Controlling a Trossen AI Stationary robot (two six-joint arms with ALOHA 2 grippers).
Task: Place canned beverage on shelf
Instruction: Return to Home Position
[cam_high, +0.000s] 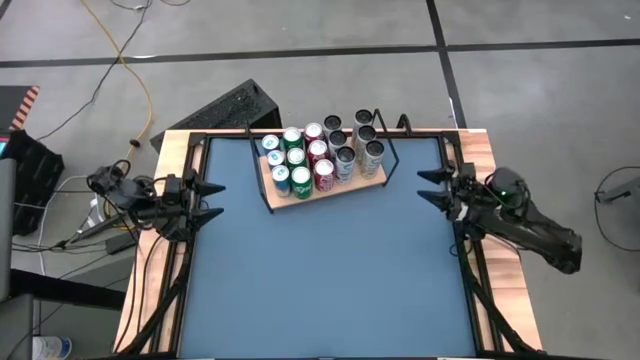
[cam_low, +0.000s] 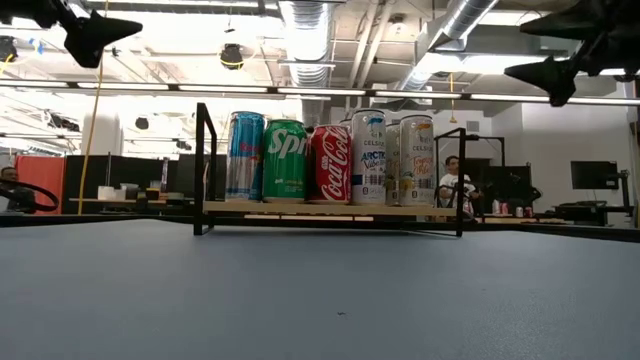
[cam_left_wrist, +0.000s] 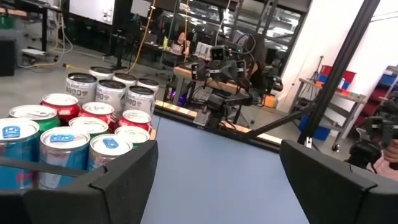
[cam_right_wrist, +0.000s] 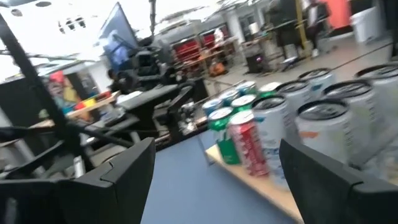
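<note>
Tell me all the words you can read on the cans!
"Spri" – on the green can; the rest curves out of sight.
"Coca-Cola" – on the red can.
"CELSIUS" and "ARCTIC" – on the white blue can.
Too small to read: the print on the blue can and the white yellow can.
No words show on the shelf, the left gripper or the right gripper.

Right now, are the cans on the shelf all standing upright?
Upright: from above the cans on the shelf show round tops, and the low view shows them vertical.
</note>
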